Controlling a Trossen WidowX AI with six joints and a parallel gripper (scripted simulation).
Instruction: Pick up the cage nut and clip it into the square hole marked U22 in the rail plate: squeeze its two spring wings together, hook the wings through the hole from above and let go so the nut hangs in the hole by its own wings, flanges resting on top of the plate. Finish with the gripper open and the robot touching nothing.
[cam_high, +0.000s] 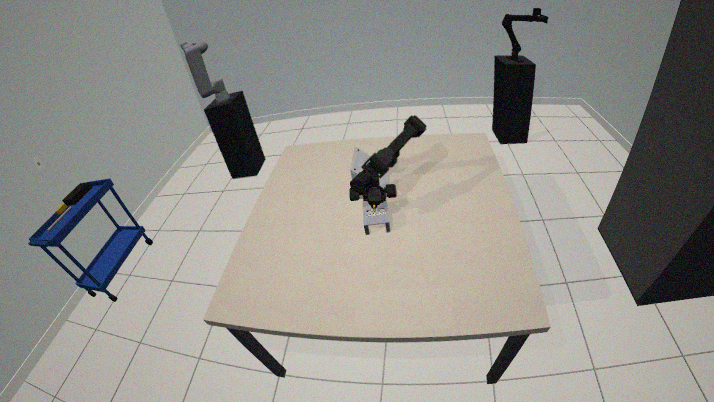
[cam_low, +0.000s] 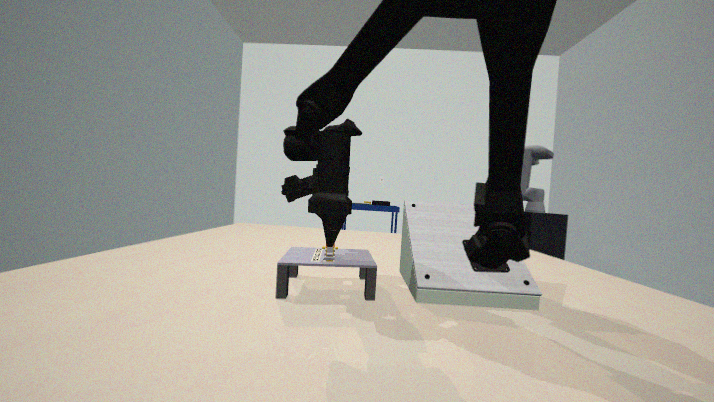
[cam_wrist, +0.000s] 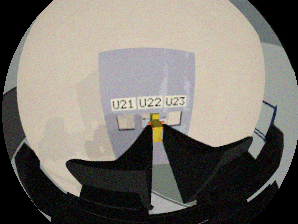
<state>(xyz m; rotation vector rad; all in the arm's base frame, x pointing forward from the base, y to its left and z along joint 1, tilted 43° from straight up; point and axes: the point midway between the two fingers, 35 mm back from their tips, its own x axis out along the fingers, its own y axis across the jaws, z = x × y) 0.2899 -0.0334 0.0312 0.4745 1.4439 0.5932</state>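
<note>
The rail plate (cam_high: 382, 220) (cam_low: 355, 258) (cam_wrist: 145, 75) is a lilac-grey sheet on short dark legs, with three square holes labelled U21, U22 and U23. The small yellow cage nut (cam_low: 336, 248) (cam_wrist: 157, 134) is between the fingertips, right at the U22 hole. My gripper (cam_low: 330, 245) (cam_wrist: 156, 128) points down and is shut on the nut. In the wrist view the nut and fingertips cover most of the U22 hole; the U21 hole (cam_wrist: 126, 122) and the U23 hole (cam_wrist: 174, 118) show beside it. Whether the nut's wings are inside the hole cannot be told.
A sloped block (cam_low: 445, 245) with a grey top face stands beside the plate, near the arm's base. Both stand on the wooden table (cam_high: 380, 280). A blue cart (cam_high: 107, 260) and pedestals with other arms stand away from the table.
</note>
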